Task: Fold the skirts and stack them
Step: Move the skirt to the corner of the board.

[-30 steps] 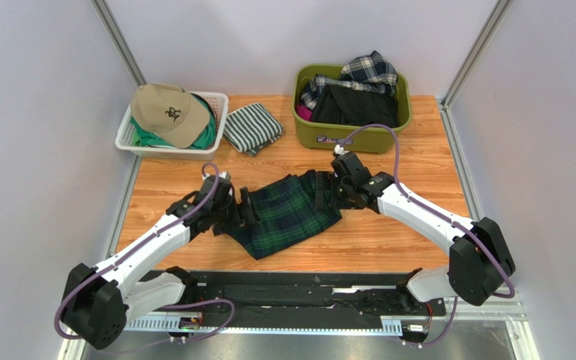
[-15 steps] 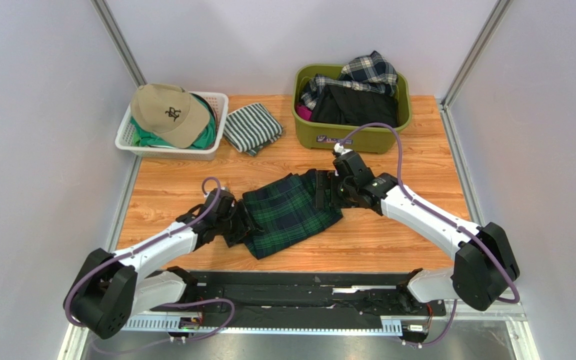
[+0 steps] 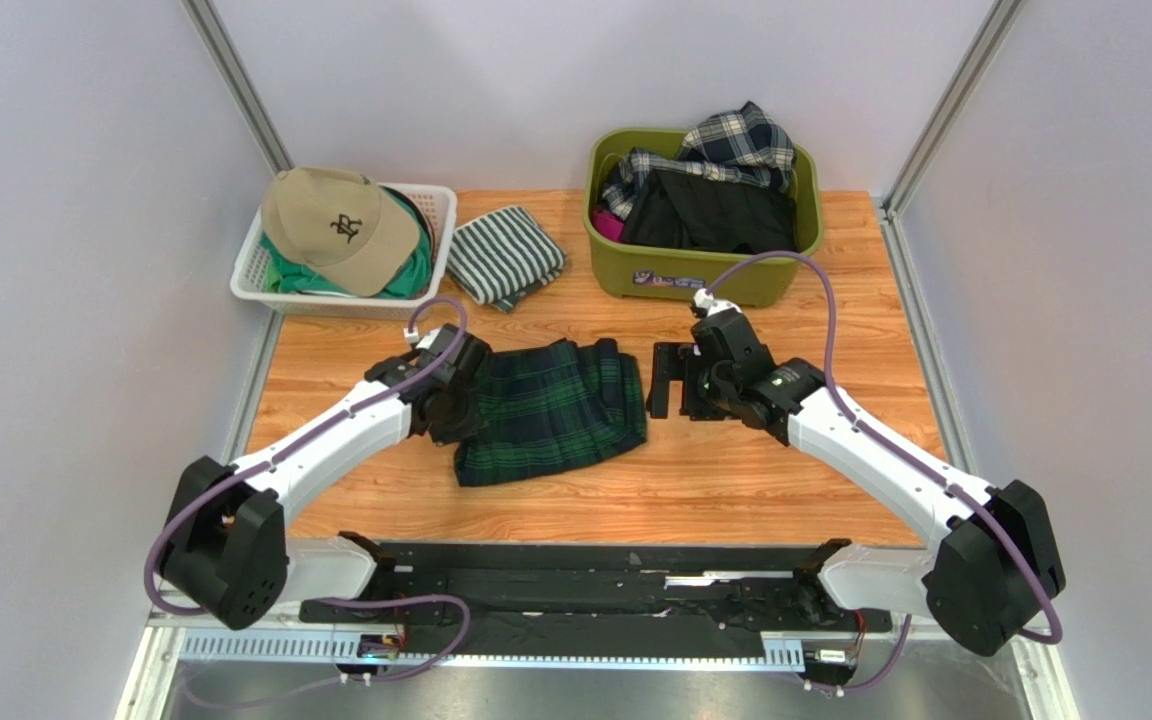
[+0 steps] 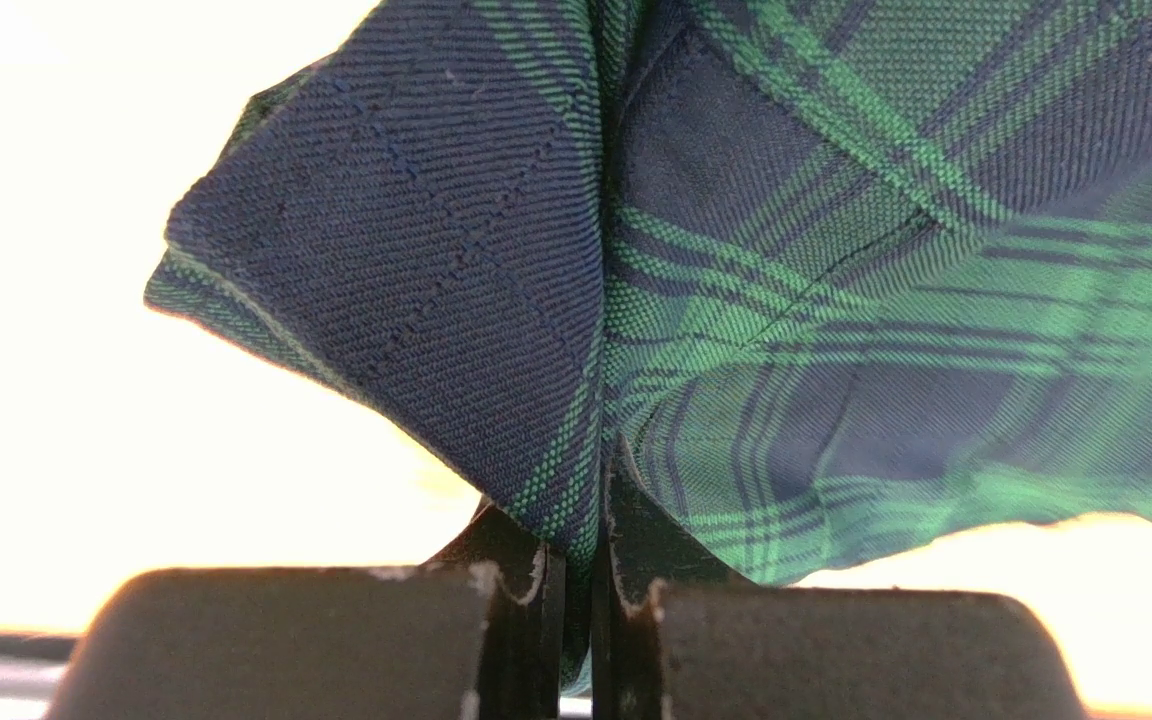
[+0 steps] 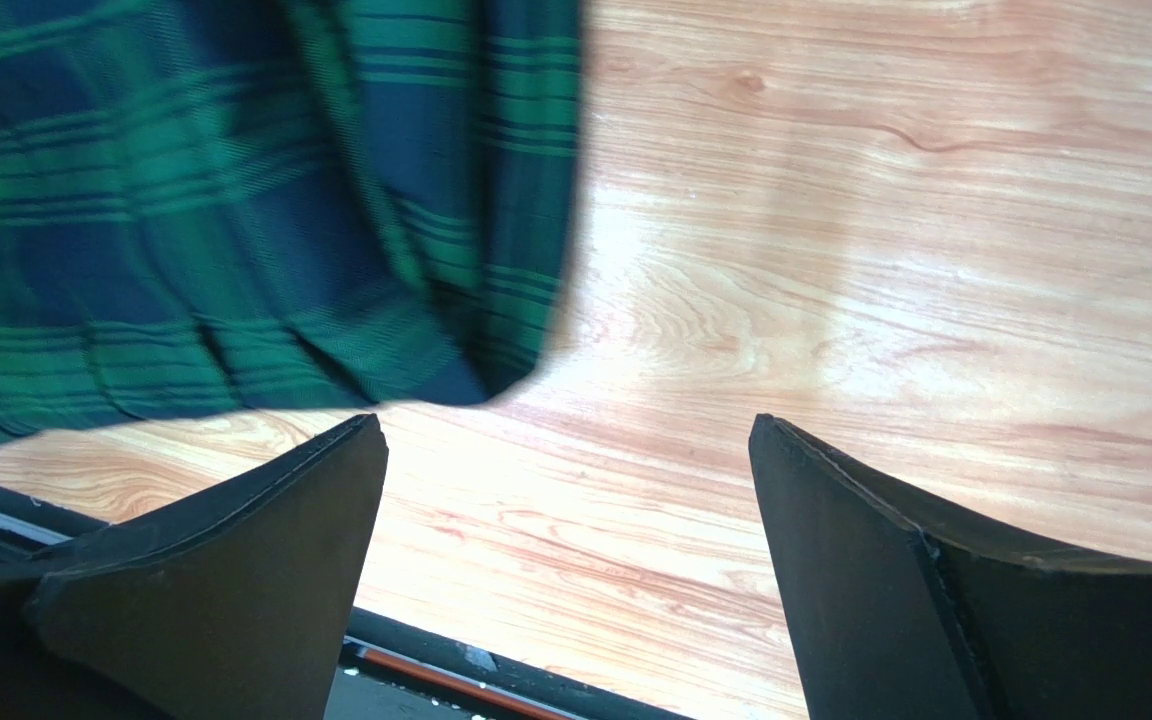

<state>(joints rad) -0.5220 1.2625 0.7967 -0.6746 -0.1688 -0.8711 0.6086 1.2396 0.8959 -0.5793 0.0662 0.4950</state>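
Wood-grain tabletop (image 3: 778,465); dark green-navy tartan pleated skirt (image 3: 552,413) lies flat, front-left of olive plastic tub (image 3: 687,275). Left gripper (image 4: 579,578) pinches skirt edge farthest from tub. Right gripper (image 5: 564,435) spread wide, holding nothing, just before tub.

L arm (image 3: 330,443) fwd, L fingers (image 4: 312,645) clamped on tartan skirt (image 3: 552,408); R arm (image 3: 868,450) extended, R fingers (image 5: 207,585) wide.
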